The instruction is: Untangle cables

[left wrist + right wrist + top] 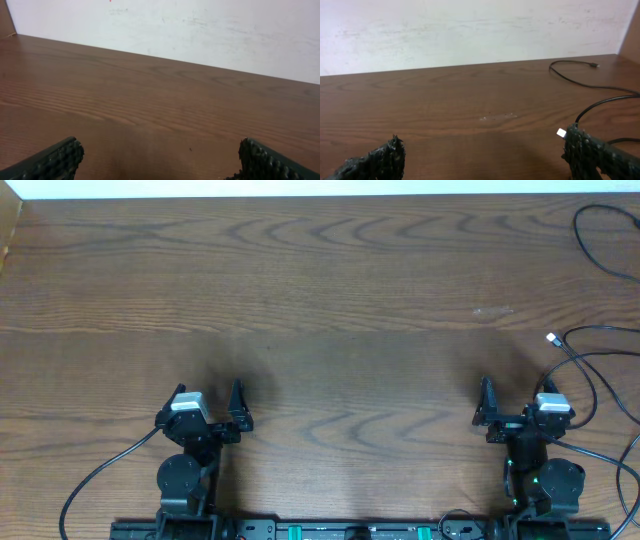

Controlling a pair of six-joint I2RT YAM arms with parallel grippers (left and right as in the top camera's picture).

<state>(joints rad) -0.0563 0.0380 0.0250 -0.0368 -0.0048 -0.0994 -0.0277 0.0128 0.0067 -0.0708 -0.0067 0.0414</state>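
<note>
The cables lie at the table's far right edge. One thin black cord (pixel 597 242) curves in at the top right; the right wrist view shows it as a black cord (pixel 572 76) ending in a small plug. A second black cord (pixel 585 370) with a silver plug end (pixel 552 338) loops just beyond my right gripper (pixel 517 388); that plug end (pixel 561 132) shows beside my right fingertip (pixel 592 155). My right gripper (pixel 482 157) is open and holds nothing. My left gripper (pixel 209 390) is open over bare wood, far from the cables. In the left wrist view, the left gripper (pixel 160 160) has no cable near it.
A wooden table (pixel 330 290) runs to a white wall (pixel 210 30) at the back. A brown side panel (pixel 8 230) stands at the far left corner. Thicker black arm wires (pixel 100 475) trail by the bases at the front edge.
</note>
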